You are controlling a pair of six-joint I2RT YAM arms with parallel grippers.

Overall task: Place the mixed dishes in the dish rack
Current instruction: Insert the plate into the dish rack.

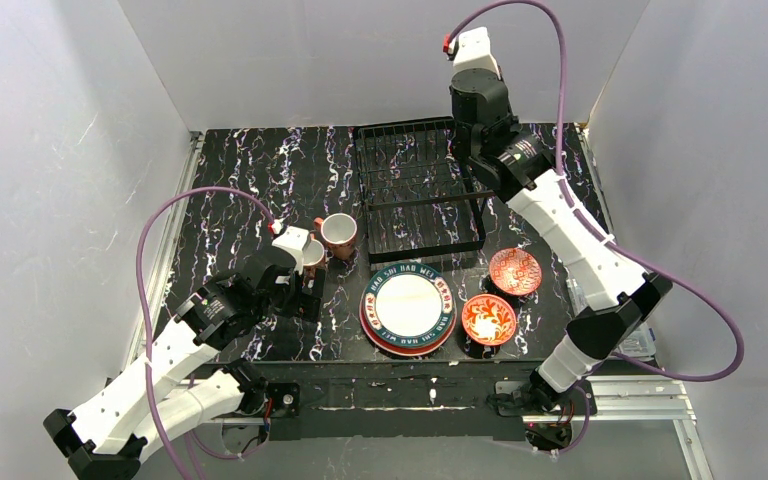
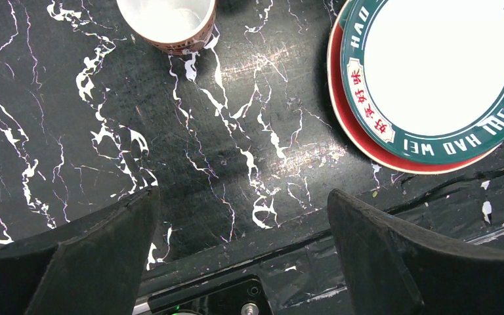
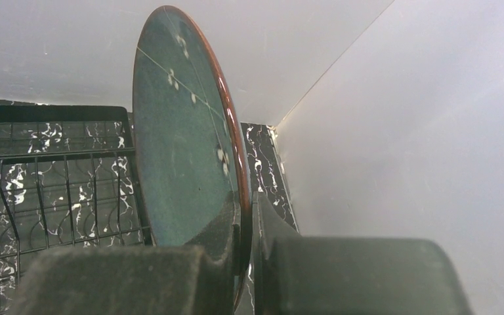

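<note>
A dark teal plate (image 3: pixel 184 157) with a brown rim stands on edge, and my right gripper (image 3: pixel 246 223) is shut on its lower rim. It hangs beside the right rear of the black wire dish rack (image 1: pixel 415 195) (image 3: pixel 52 177). A white plate with a lettered teal rim (image 1: pixel 408 305) (image 2: pixel 433 72) lies on a red plate (image 2: pixel 351 128) in front of the rack. Two terracotta mugs (image 1: pixel 339 234) (image 1: pixel 311 254) stand left of it, and two red-patterned bowls (image 1: pixel 515 270) (image 1: pixel 488 319) to its right. My left gripper (image 1: pixel 306 292) (image 2: pixel 243 230) hangs open near the nearer mug (image 2: pixel 167 23), holding nothing.
White walls close in the table on three sides, and the right wall is close to the held plate. The black marbled tabletop (image 2: pixel 190 118) ends at a metal rail (image 1: pixel 620 398) along the front edge. My right arm (image 1: pixel 560 215) reaches past the bowls.
</note>
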